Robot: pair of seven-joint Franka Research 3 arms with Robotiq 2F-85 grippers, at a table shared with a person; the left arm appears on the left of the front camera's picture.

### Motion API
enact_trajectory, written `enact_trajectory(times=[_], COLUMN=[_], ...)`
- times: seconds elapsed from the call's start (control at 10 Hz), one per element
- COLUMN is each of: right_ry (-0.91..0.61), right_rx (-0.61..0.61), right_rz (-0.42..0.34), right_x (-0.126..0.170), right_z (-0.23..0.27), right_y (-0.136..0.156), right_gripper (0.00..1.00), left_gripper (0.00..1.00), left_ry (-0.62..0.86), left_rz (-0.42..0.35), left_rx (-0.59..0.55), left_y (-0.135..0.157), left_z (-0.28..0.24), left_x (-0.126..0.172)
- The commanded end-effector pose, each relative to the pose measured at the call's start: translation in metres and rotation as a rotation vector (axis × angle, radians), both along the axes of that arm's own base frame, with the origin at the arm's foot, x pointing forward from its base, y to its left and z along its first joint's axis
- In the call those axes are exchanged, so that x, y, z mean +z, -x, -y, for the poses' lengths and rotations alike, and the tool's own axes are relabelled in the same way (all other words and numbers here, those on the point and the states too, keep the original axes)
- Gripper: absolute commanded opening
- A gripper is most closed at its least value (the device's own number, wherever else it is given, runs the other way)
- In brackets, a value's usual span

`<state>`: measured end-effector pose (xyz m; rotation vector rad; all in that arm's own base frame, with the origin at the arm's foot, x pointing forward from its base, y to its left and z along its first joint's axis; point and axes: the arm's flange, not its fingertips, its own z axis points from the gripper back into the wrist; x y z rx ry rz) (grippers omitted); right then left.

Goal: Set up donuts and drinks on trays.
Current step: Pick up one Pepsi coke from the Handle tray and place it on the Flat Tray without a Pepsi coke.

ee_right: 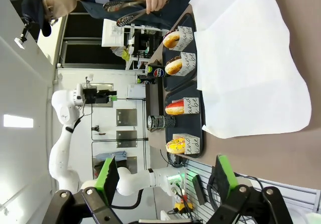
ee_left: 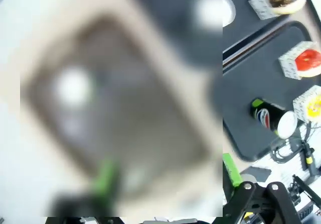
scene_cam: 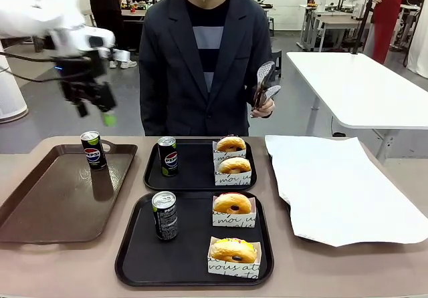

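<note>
A: Tabletop, left to right: brown tray (scene_cam: 40, 204) with one can (scene_cam: 93, 150) upright at its far edge; two black trays (scene_cam: 194, 244), each with a can and two sleeved donuts (scene_cam: 233, 250); white paper (scene_cam: 341, 184) at right.

B: Left gripper (scene_cam: 95, 111)?

A: Raised above that lone can, fingers apart, nothing held. Can sits just below it, long axis vertical.

B: Right gripper (ee_right: 165, 184)?

A: Wide open, empty, well apart. Left arm's nearer, I'd judge.

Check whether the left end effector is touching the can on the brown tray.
Apart. The front view shows the left end effector raised above the can, with floor visible between them.
</note>
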<state>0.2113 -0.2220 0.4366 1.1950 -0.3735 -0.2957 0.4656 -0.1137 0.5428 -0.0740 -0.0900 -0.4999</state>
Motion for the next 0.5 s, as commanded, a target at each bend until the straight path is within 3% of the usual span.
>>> enact_trajectory(times=[0.0,0.2,0.4], right_ry=[-0.008,-0.008,-0.008], right_rx=[0.004,0.004,0.004], right_rz=[0.019,0.019,0.019], right_x=[0.000,0.000,0.000], right_z=[0.000,0.000,0.000], right_y=[-0.001,-0.001,-0.001], right_gripper=[1.00,1.00,1.00], left_gripper=[1.00,1.00,1.00], left_ry=[-0.040,-0.065,-0.081], left_rz=[0.029,0.034,0.032], left_rx=[0.064,0.159,0.165], left_y=[0.026,0.016,0.019], left_z=[-0.041,-0.082,-0.078], left_x=[0.002,-0.007,-0.015])
